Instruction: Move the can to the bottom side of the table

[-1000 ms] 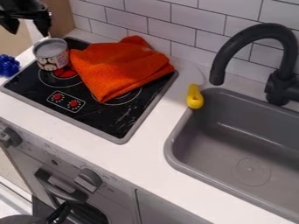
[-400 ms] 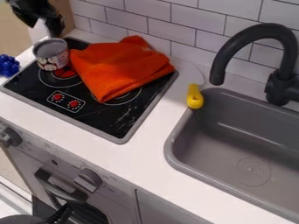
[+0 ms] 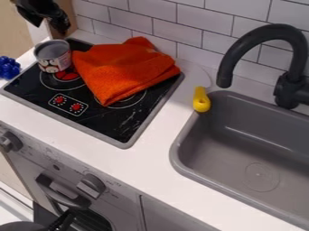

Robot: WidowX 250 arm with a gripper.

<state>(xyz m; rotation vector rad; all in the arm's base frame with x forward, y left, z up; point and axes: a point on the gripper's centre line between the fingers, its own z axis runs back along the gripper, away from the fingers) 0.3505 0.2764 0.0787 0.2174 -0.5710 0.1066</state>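
Soft, fairly bright light; pale counter (image 3: 151, 167); darker shading inside sink (image 3: 208, 135); faint glints on stovetop (image 3: 120, 115).

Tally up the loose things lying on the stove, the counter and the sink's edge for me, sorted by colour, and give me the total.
Orange: 1, the cloth
Blue: 1, the bumpy cluster
Yellow: 1, the small object by the sink
Silvery with a printed label: 1, the can
Total: 4
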